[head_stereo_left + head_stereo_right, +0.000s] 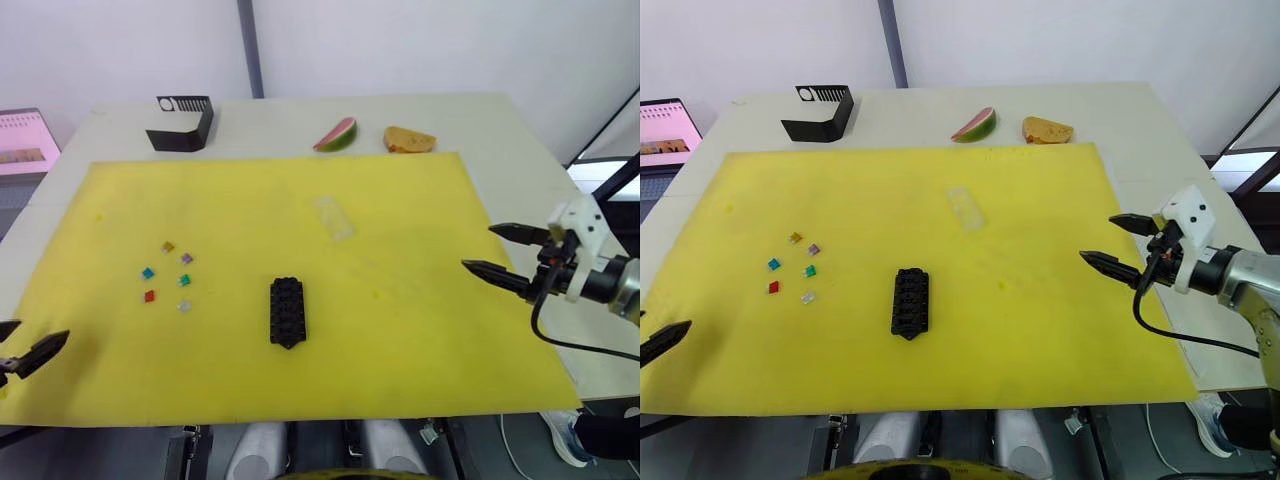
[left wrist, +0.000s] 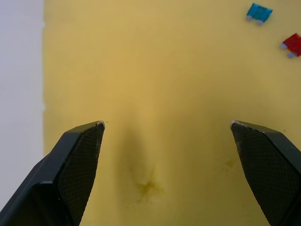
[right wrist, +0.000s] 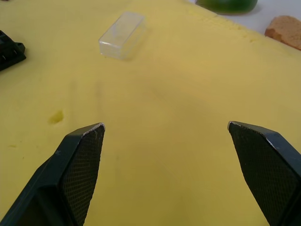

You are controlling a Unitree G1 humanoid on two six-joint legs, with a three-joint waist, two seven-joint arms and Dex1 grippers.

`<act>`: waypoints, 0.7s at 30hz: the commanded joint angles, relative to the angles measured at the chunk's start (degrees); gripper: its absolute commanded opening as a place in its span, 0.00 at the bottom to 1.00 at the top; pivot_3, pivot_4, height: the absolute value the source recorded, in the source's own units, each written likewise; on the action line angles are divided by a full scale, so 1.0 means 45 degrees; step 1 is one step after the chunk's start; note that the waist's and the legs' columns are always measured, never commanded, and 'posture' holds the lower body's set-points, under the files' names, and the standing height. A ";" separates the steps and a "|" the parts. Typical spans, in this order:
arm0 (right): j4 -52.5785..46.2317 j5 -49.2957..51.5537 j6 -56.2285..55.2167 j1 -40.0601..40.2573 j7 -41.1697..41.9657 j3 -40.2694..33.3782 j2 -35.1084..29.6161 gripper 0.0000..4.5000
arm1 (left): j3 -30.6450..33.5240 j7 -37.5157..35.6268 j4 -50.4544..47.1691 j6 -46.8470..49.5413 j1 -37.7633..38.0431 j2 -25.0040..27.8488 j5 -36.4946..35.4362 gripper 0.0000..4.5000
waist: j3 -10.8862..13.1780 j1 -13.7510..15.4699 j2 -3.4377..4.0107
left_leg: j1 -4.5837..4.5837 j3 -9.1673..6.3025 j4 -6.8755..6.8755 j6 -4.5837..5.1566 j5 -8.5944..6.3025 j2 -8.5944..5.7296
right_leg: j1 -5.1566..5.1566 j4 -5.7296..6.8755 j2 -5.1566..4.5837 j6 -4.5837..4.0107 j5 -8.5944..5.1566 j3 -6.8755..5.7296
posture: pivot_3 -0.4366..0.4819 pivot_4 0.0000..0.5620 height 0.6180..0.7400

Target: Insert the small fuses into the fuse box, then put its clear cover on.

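the fuse box (image 1: 287, 311) lies flat on the yellow mat (image 1: 420, 300), near the middle of its front half, pointed end toward the robot, all slots empty as far as can be told. the small fuses (image 1: 168, 274) sit loose on the mat to the left of the fuse box, well apart from it: brown fuse (image 1: 168, 246) and purple fuse (image 1: 187, 258) farthest back, blue fuse (image 1: 148, 273) and green fuse (image 1: 185, 281) in the middle, red fuse (image 1: 149, 296) and clear grey fuse (image 1: 184, 306) nearest. the clear cover (image 1: 334, 216) rests on the mat behind and slightly right of the fuse box, apart from it.

the left tool (image 1: 22, 350) hangs over the mat's front left corner, fingers spread wide, nothing between them; the blue and red fuses lie ahead of it. the right tool (image 1: 505, 252) hovers over the mat's right edge, also released and empty, pointing toward the clear cover.

at the back of the pale surface (image 1: 480, 125), beyond the mat, stand a black bracket (image 1: 181, 124), a watermelon slice (image 1: 336, 134) and a piece of bread (image 1: 408, 140).
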 commanded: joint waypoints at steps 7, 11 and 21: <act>0.0008 -0.0161 -0.0466 -0.0142 0.0270 -0.0213 -0.0266 0.98 | 0.0056 -0.0026 -0.0445 0.0527 -0.0301 0.0014 -0.0344 1.00 | 0.0000 0.0004 0.0000 | -0.0001 0.0001 0.0000 0.0000 0.0000 0.0000 | 0.0000 0.0000 -0.0003 0.0000 0.0000 0.0000 | 0.48 0.27 1.00; 0.0155 -0.0374 -0.0741 -0.0430 0.0380 0.0021 -0.0325 0.98 | -0.0062 -0.0026 -0.0513 0.1119 -0.0505 -0.0016 -0.0610 1.00 | 0.0000 -0.0007 0.0000 | 0.0000 0.0001 0.0000 0.0001 0.0000 0.0000 | 0.0000 -0.0001 -0.0002 0.0000 0.0000 0.0000 | 0.48 0.27 1.00; -0.1020 0.0260 -0.0305 -0.1316 0.0152 0.0893 0.0203 0.98 | -0.0558 -0.1411 -0.0519 0.5748 -0.1529 0.1530 -0.3031 1.00 | 0.0004 -0.0007 0.0004 | -0.0001 0.0002 -0.0001 0.0001 0.0000 0.0000 | -0.0003 0.0000 -0.0003 0.0001 0.0001 -0.0001 | 0.48 0.27 1.00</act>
